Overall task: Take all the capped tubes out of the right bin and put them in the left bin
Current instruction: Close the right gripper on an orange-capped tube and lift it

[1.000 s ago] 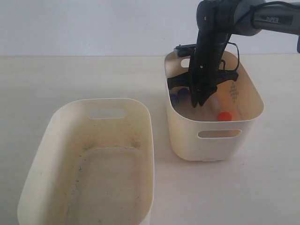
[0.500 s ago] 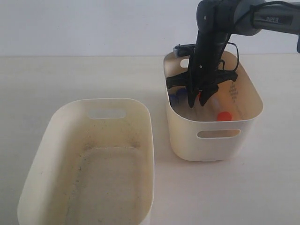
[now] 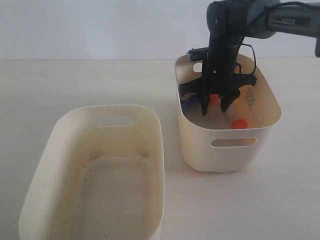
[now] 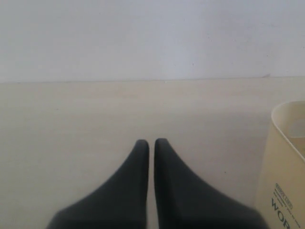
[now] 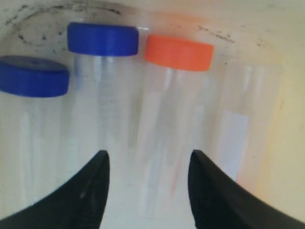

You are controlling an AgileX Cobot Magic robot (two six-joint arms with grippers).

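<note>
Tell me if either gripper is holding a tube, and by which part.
Nothing is held. The right gripper stands open astride an orange-capped tube lying in the right bin; the left gripper is shut on nothing.

Right claw (image 5: 148, 157) spread above tubes on a cream bin (image 5: 290, 119) floor.
Its black fingers stand apart, and an orange-capped tube (image 5: 167, 119) lies in line with the gap. A blue-capped tube (image 5: 102, 95) lies just beside it, a second blue-capped tube (image 5: 33, 124) beyond that, and a clear tube (image 5: 238, 129), cap unseen, on the other side.

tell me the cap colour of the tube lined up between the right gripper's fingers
Orange-red cap, clearest in the right wrist view.
</note>
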